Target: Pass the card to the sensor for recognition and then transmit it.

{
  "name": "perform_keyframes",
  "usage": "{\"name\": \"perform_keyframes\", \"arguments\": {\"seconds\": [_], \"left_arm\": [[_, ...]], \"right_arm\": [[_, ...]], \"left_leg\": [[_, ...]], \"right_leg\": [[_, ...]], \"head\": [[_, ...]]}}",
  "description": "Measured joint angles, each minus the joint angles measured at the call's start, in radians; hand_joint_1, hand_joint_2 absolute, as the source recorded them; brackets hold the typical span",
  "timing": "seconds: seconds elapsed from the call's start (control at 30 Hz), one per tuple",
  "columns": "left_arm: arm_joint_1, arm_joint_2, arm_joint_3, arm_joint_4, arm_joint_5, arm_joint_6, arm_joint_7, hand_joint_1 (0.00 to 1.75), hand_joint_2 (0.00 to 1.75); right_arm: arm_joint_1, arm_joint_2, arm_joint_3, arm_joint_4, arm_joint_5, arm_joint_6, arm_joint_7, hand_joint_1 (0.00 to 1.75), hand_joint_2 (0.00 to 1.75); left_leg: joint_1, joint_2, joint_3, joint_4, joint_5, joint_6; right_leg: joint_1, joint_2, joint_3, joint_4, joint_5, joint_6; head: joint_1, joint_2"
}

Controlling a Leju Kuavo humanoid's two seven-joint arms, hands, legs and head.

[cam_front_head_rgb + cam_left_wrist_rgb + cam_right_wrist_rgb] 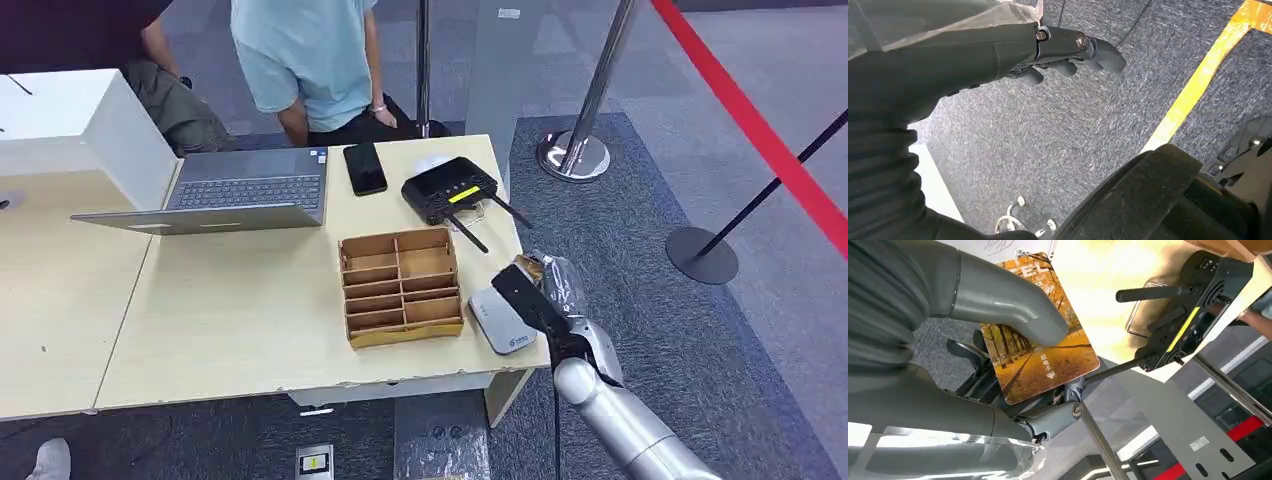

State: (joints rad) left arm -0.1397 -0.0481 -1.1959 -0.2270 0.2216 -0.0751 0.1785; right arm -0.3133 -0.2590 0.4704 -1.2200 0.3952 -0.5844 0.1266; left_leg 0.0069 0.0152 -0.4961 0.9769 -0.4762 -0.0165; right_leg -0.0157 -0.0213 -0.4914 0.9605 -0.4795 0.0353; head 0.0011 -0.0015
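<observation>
My right hand (541,290) is raised just off the table's right front corner and holds a card (1040,357) printed with an orange autumn forest. The thick grey thumb (1013,310) presses on the card's face and the darker fingers lie beneath it. A flat grey reader pad (499,320) lies on the table directly left of and below the hand. Farther back stands a black device (450,188) (1193,310) with antennas and a yellow strip. My left hand (1068,50) hangs over grey carpet with its fingers loosely extended, holding nothing.
A wooden compartment box (402,285) sits left of the grey pad. A laptop (235,195), a black phone (365,168) and a white box (75,125) are toward the back. Two people (305,55) stand behind the table. Stanchion posts (575,155) rise at the right.
</observation>
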Motion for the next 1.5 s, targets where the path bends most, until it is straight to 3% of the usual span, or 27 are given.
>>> {"name": "perform_keyframes", "arguments": {"seconds": [0.13, 0.2, 0.3, 0.43, 0.87, 1.17, 1.5], "left_arm": [[0.000, 0.000, 0.000, 0.000, 0.001, 0.000, 0.001, 0.00, 1.75], [-0.002, 0.000, 0.007, 0.000, 0.038, 0.000, 0.049, 0.00, 1.75], [-0.001, 0.003, 0.025, 0.000, 0.060, 0.000, 0.071, 0.00, 1.75], [-0.003, 0.005, 0.037, 0.000, 0.063, 0.000, 0.073, 0.00, 1.75], [-0.003, 0.006, 0.058, 0.000, 0.061, 0.000, 0.075, 0.00, 1.75], [-0.003, 0.006, 0.058, 0.000, 0.057, 0.000, 0.072, 0.00, 1.75], [0.000, 0.008, 0.058, 0.000, 0.045, 0.000, 0.066, 0.00, 1.75]], "right_arm": [[0.000, 0.000, 0.000, 0.000, -0.002, 0.002, 0.001, 1.75, 1.75], [0.009, 0.013, 0.000, 0.008, -0.078, 0.069, 0.014, 1.75, 1.75], [0.049, 0.062, 0.006, 0.104, -0.188, 0.068, -0.132, 1.75, 1.75], [0.050, 0.107, 0.015, 0.186, -0.220, 0.055, -0.185, 1.75, 1.75], [0.002, 0.161, 0.018, 0.286, -0.233, 0.065, -0.179, 1.75, 1.75], [-0.007, 0.170, 0.019, 0.289, -0.248, 0.051, -0.174, 1.75, 1.75], [-0.025, 0.119, 0.028, 0.197, -0.169, 0.026, -0.059, 1.75, 1.75]], "left_leg": [[0.000, 0.000, 0.000, 0.000, 0.000, 0.000], [0.001, 0.000, 0.000, 0.000, 0.000, 0.000], [0.001, 0.000, 0.000, -0.001, 0.000, 0.000], [0.002, 0.000, 0.003, -0.001, 0.000, 0.000], [0.003, 0.004, 0.020, -0.002, -0.001, 0.000], [0.003, 0.003, 0.019, -0.002, 0.000, -0.001], [0.001, 0.002, 0.013, -0.001, 0.001, 0.000]], "right_leg": [[0.000, 0.000, 0.000, 0.000, 0.000, 0.000], [0.001, 0.000, 0.001, 0.000, 0.000, 0.000], [0.001, 0.000, 0.000, 0.000, 0.000, 0.000], [0.002, 0.000, 0.002, 0.000, -0.001, -0.001], [0.002, 0.003, 0.017, -0.002, 0.001, -0.002], [0.002, 0.003, 0.017, -0.002, 0.001, -0.002], [0.001, 0.003, 0.012, -0.001, 0.002, -0.001]], "head": [[0.000, 0.000], [0.000, 0.000], [0.000, 0.000], [0.000, 0.000], [0.000, 0.000], [0.000, 0.000], [0.000, 0.000]]}}
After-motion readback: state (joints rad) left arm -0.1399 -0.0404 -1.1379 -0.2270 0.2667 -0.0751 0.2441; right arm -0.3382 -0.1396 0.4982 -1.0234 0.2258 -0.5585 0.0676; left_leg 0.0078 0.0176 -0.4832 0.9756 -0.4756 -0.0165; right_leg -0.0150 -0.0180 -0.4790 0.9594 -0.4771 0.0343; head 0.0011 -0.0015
